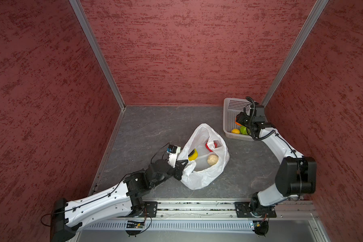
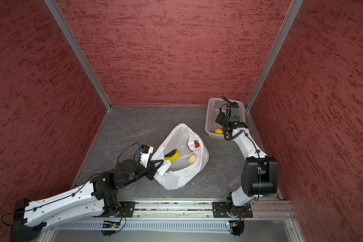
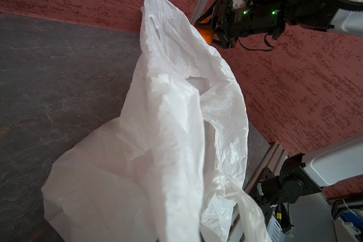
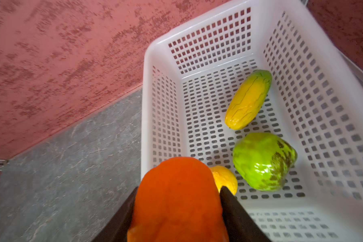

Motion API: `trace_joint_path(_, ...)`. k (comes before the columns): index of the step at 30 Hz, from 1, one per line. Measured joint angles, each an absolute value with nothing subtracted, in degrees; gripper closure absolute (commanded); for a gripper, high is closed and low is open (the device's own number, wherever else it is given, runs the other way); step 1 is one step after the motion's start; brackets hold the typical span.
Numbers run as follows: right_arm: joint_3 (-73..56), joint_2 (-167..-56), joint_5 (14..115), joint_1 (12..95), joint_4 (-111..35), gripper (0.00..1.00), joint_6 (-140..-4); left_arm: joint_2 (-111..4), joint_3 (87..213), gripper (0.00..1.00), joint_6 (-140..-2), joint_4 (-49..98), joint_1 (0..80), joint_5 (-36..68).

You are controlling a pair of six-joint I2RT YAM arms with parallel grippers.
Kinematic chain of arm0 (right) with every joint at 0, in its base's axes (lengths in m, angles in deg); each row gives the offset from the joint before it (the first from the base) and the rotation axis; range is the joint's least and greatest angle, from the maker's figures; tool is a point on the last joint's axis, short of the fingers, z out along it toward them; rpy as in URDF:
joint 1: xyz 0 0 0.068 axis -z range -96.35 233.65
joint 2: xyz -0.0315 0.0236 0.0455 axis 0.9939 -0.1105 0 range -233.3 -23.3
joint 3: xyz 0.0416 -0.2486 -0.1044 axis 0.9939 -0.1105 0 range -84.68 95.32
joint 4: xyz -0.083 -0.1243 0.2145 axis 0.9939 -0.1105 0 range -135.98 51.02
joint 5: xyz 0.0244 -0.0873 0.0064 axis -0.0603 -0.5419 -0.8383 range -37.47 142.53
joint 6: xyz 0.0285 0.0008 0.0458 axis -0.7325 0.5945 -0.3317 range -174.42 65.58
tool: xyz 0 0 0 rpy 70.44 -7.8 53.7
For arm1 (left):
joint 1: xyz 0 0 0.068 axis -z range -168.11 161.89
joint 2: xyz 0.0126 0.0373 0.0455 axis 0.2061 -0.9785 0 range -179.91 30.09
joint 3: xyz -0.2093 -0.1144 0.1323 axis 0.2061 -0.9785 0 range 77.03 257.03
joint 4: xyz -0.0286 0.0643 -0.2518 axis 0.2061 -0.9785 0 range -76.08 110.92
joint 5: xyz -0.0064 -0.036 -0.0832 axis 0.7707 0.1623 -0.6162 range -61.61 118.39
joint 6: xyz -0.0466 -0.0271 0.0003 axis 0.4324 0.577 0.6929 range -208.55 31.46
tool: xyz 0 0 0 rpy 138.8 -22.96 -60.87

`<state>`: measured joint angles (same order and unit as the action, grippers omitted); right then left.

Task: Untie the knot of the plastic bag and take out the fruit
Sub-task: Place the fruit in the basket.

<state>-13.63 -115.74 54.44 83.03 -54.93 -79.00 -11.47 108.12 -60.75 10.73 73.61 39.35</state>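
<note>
The white plastic bag (image 1: 203, 174) lies mid-table with its mouth wide open; the knot is out of view. My left gripper (image 1: 182, 165) is shut on the bag's near rim, and the bag (image 3: 155, 136) fills the left wrist view. Inside lie a yellow banana (image 1: 193, 155), a red apple (image 1: 209, 146) and a beige fruit (image 1: 212, 159). My right gripper (image 4: 178, 188) is opening around an orange fruit (image 4: 176, 205) above the near left corner of the basket (image 4: 197, 28). In a top view the right gripper (image 1: 239, 119) hangs over the basket.
The white perforated basket (image 1: 231, 109) stands at the back right corner, against the red wall. It holds a yellow-green mango (image 4: 247, 100), a bumpy green fruit (image 4: 264, 161) and a small lemon (image 4: 225, 179). Red walls enclose the dark table (image 1: 155, 125) on three sides.
</note>
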Motion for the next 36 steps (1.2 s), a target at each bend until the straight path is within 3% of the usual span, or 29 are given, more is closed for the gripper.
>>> trace_joint_path(4, -11.73, -122.34, 54.44, 83.86, -52.50, 0.36, -77.69, -11.63, 108.12, 1.00, -60.38, 10.94, 73.76, 39.37)
trace_joint_path(8, -11.14, -126.21, 54.36, 84.30, -51.87, 0.13, -76.88, -12.17, 108.10, 1.00, -60.12, 11.53, 74.28, 39.40)
trace_joint_path(12, -11.03, -127.31, 54.25, 84.36, -51.78, 0.05, -76.66, -12.24, 108.10, 1.00, -60.03, 11.62, 74.31, 39.42)
trace_joint_path(23, -10.07, -125.51, 55.21, 84.36, -51.30, 0.02, -77.08, -12.76, 108.10, 1.00, -60.08, 11.99, 74.31, 39.88)
trace_joint_path(36, -15.53, -110.87, 60.08, 83.73, -53.75, 0.02, -77.58, -13.42, 108.10, 1.00, -60.45, 11.99, 74.31, 40.18)
